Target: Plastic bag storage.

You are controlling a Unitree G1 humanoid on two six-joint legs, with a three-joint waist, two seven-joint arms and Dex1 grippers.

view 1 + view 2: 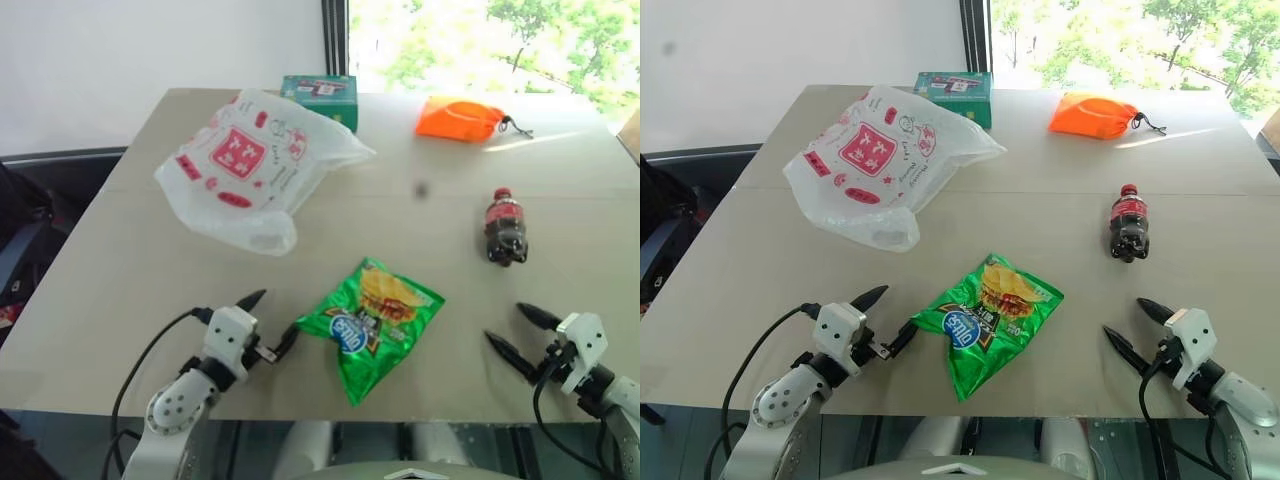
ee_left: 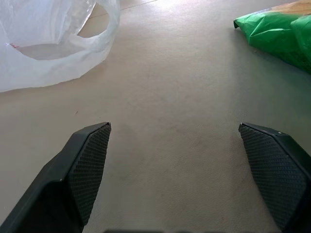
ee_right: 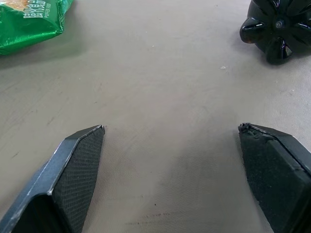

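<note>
Item one, our left gripper (image 1: 268,322): fingers spread wide, nothing between them, low over the near edge of the table (image 1: 120,260). Our right gripper (image 1: 524,334): likewise spread and empty, at the near right.

Item two, a green chip packet (image 1: 372,323), lying flat between our two grippers, its corner just beside our left gripper's inner finger.

Item three, a dark cola bottle (image 1: 505,227), on its side, beyond our right gripper and apart from it.

Item four, the plastic bag (image 1: 250,168): translucent white with red print, loosely heaped on the far left of the table, well beyond our left gripper. In our left wrist view one loop of it (image 2: 73,43) lies ahead and off to one side.

Item five, a teal box (image 1: 322,97) just behind the bag, touching or nearly so; an orange fabric pouch (image 1: 458,119) at the far right.

Risks, as we judge them: the thin film may slide or balloon instead of folding; a pinch may catch one layer only and drag the whole heap; our left gripper, reaching out, could nudge the chip packet; pulling the bag could shift the box.
</note>
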